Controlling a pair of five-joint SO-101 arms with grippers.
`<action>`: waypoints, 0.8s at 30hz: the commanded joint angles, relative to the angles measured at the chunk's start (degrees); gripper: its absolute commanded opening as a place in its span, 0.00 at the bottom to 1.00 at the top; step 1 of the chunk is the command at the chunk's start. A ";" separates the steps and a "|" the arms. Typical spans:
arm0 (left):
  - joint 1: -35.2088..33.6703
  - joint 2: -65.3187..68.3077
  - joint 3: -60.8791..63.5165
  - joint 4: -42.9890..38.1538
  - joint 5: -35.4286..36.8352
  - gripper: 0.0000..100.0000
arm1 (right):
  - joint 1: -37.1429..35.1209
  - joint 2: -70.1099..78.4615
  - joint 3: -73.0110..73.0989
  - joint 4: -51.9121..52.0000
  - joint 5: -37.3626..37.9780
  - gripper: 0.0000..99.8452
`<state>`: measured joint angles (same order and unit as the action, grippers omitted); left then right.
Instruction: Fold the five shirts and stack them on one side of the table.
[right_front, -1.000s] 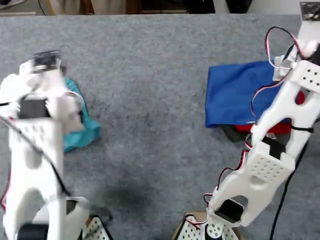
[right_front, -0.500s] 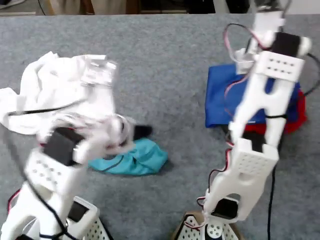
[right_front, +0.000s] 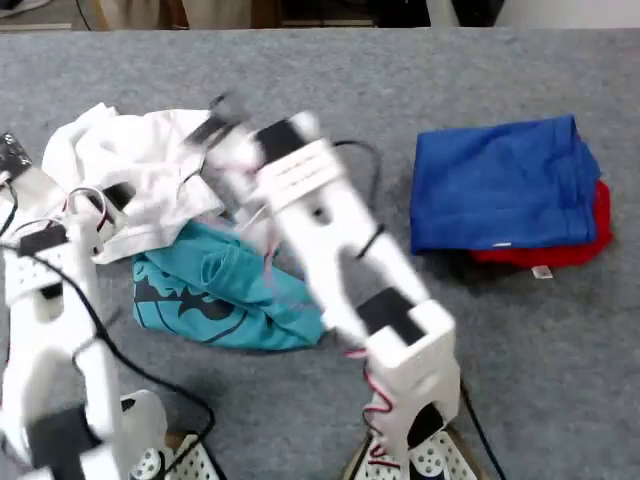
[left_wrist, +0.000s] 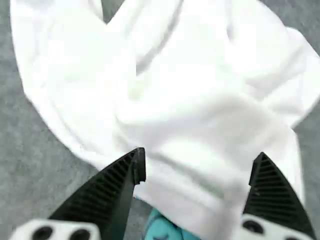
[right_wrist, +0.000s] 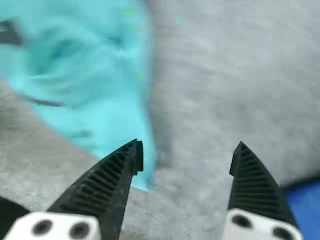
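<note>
Lying crumpled: white shirt (right_front: 130, 170), teal shirt (right_front: 220, 295) | blue shirt (right_front: 495, 190) folded | left tool (left_wrist: 200, 152), right tool (right_wrist: 189, 144) spread

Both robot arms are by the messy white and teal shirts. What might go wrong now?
The white shirt lies over an edge of the teal shirt, so the open left hand above it might pinch both at once. The right hand is open too, over the teal shirt's edge. With both hands at the same pile, they might bump or tug against each other.
</note>
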<state>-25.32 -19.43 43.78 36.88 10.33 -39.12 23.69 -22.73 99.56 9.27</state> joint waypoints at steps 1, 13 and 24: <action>-3.25 12.18 -6.86 -2.29 2.90 0.30 | -6.20 -3.21 3.56 -3.34 -0.70 0.28; -12.48 35.82 -45.71 21.63 6.33 0.02 | -8.66 -0.40 22.37 -18.64 -0.70 0.13; -32.00 36.35 -70.77 29.98 12.40 0.02 | 5.49 0.48 8.66 -4.57 -3.78 0.00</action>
<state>-52.31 17.58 -22.42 66.68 19.91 -37.71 24.57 -8.40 89.54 5.76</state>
